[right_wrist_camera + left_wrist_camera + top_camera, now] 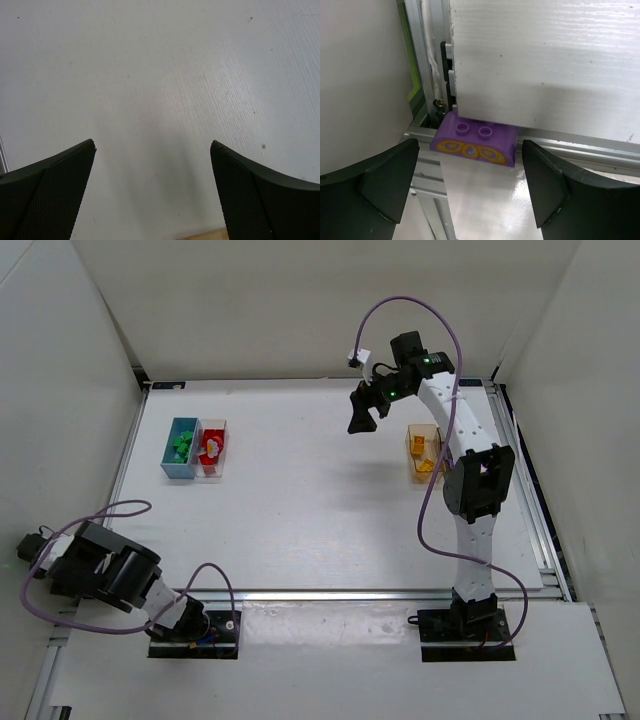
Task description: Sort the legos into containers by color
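In the left wrist view a purple lego (479, 135) with yellow ovals on its side lies on the aluminium rail (580, 150) at the white board's corner. My left gripper (470, 150) is open, its fingers either side of the brick and short of it. The left arm (110, 575) is folded low beyond the table's near left corner. My right gripper (362, 415) hangs open over bare table, left of the orange container (423, 452) with yellow legos. At the back left, a blue container (182, 448) holds green legos and a clear one (212, 448) holds red legos.
White walls close in the table on three sides. Metal rails (350, 593) run along the table's edges. A thin orange strip (200, 236) shows at the bottom of the right wrist view. Purple cables loop off both arms.
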Tool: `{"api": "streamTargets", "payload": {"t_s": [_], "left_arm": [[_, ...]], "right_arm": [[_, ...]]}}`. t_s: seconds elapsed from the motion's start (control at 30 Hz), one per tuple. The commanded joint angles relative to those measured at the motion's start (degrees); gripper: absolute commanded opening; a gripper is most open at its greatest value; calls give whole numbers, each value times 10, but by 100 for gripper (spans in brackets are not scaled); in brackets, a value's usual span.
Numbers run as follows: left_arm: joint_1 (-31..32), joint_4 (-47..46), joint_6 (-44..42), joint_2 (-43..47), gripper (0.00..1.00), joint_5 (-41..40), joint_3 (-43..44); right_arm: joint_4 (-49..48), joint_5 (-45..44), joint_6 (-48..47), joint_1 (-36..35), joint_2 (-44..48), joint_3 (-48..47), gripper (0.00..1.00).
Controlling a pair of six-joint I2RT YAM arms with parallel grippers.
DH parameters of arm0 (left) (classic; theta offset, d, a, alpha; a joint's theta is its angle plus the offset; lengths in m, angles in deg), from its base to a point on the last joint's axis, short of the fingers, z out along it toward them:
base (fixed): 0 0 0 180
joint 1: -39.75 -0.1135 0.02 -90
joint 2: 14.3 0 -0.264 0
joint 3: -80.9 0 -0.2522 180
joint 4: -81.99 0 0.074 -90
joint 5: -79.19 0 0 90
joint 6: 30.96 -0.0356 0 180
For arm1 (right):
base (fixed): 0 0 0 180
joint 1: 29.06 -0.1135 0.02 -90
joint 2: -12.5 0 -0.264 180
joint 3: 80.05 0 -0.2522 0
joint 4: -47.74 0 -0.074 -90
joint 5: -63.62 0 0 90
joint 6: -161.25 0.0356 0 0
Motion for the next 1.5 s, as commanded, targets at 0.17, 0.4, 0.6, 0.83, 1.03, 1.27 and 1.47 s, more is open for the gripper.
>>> {"api": "streamTargets", "payload": {"t_s": [0.17, 0.4, 0.6, 0.83, 1.03, 1.27, 1.47], "left_arm": [[-4, 7, 16, -49, 86, 5, 29], [-4, 22, 22, -68, 64, 10, 45], [-4, 28, 17, -53, 35, 15, 39], [-4, 69, 33, 43, 28, 52, 51], [-4, 171, 55, 115, 26, 83, 95], [-1, 307, 40, 196, 25, 137, 155], [68, 446, 161, 151, 24, 260, 287]], "right_arm": [[14, -5, -8, -7, -6, -29, 99], [19, -8, -9, -10, -8, -33, 99], [17, -8, -8, -15, -9, -33, 99], [11, 1, -6, -15, -5, -20, 99], [3, 13, -3, -18, 0, -6, 99], [-8, 23, -6, -19, 1, -3, 99], [-32, 28, 1, -17, 11, 20, 99]]}}
